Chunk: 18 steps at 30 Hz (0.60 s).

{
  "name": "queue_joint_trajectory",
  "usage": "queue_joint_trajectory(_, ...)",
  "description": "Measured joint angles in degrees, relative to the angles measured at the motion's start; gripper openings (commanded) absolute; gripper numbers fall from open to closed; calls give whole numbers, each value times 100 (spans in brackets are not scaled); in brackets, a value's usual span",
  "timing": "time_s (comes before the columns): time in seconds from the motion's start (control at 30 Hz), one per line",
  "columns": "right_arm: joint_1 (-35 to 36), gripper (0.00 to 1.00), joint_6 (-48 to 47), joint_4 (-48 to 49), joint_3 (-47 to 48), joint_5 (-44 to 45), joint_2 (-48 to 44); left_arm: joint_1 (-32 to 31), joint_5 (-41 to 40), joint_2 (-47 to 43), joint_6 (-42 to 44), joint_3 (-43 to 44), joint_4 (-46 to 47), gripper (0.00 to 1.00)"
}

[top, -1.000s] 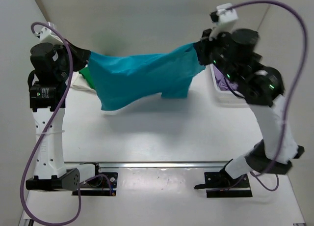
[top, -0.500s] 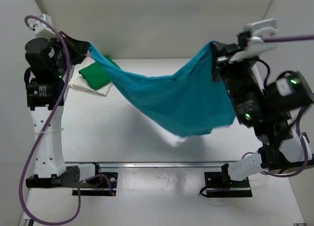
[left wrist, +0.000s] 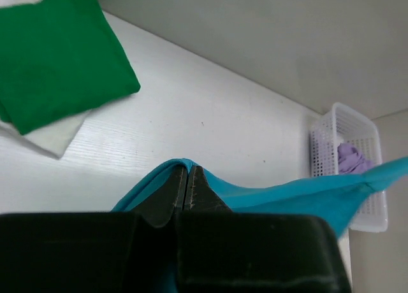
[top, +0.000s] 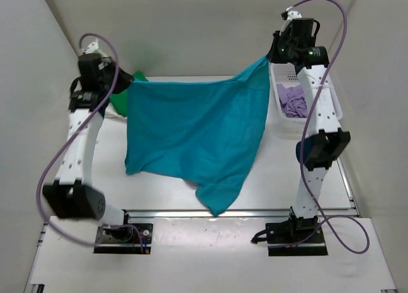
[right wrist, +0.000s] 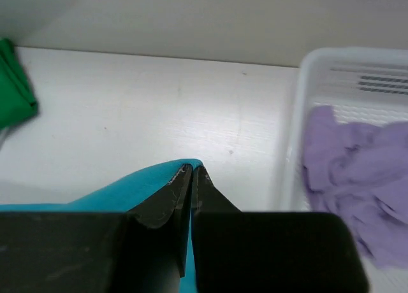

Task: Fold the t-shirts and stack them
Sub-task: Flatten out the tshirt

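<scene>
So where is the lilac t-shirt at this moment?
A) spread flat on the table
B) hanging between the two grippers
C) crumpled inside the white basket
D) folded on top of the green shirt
C: the lilac t-shirt lies crumpled inside the white basket, while the left gripper and the right gripper hold up the teal t-shirt between them.

The big t-shirt (top: 197,134) is plain teal. Far left lie a green shirt (left wrist: 60,54) and a cream-white shirt (left wrist: 54,138). Far right, a lilac shirt (right wrist: 357,172) fills a white mesh basket (left wrist: 322,153).
</scene>
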Motion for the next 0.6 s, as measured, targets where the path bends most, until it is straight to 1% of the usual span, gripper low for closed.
queue_joint_trajectory(0.07, -295, 0, 317, 11, 487, -542, 719, -105, -11, 678, -46, 293, 68, 0)
queue_joint_trajectory(0.1, -413, 0, 479, 15, 752, -793, 1021, -155, -13, 1093, -63, 610, -15, 0)
queue_joint_trajectory(0.17, -667, 0, 787, 85, 1241, -1198, 1447, -278, -85, 2079, -76, 1528, -90, 0)
queue_joint_trajectory(0.23, -870, 0, 975, 358, 1296, -1429, 1434, -365, -146, 2712, -85, 2326, -197, 0)
queue_joint_trajectory(0.27, -955, 0, 1040, 562, 1248, -1484, 1316, -376, -140, 2889, -107, 2634, -227, 0)
queue_joint_trajectory(0.4, -1106, 0, 1115, 1357, 938, -1558, 463, -321, -70, 3071, -197, 3799, -247, 0)
queue_joint_trajectory(0.47, -1108, 0, 1099, 1609, 1097, -1628, 103, -221, -76, 2918, -188, 4044, -42, 0)
queue_joint_trajectory(0.53, -1067, 0, 1054, 1670, 1482, -1700, -46, -142, -74, 2643, -173, 3901, 160, 0)
queue_joint_trajectory(0.6, -964, 0, 914, 1534, 1904, -1659, -4, -83, -85, 2214, -146, 3198, 542, 0)
